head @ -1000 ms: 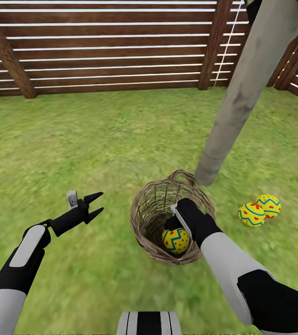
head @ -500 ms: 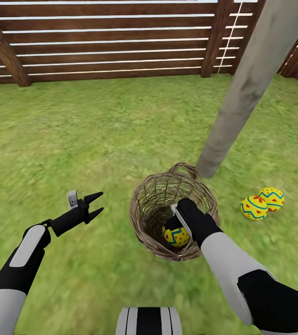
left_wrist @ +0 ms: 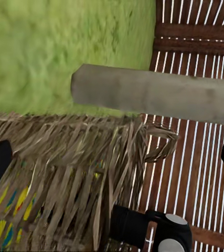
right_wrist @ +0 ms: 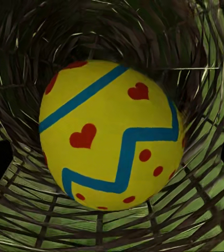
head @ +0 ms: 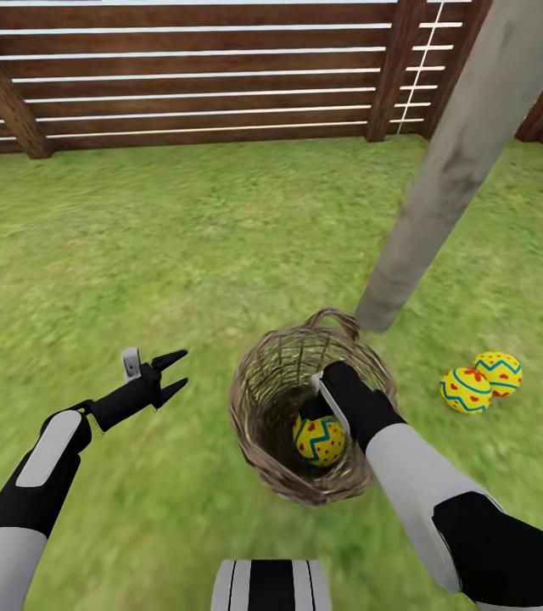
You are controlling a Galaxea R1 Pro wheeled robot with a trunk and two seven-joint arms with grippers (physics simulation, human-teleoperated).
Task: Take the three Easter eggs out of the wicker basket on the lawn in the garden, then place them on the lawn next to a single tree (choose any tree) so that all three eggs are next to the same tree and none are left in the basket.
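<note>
Right hand (head: 322, 406) fingertips hidden inside the wicker basket (head: 259, 441), behind the egg (head: 320, 440); head view can't tell if they close on it. In the right wrist view the fingers are only dark shapes at both edges, contact with the egg unclear. Tree (head: 441, 178) trunk cut off by the top edge, crown unseen. Of the two eggs on the lawn (head: 136, 238), the far egg (head: 501, 371) is partly covered by the near egg (head: 465, 390). Fence (head: 187, 76) cropped at the top. Left wrist view: basket weave blurred, egg colours barely showing through it.
</note>
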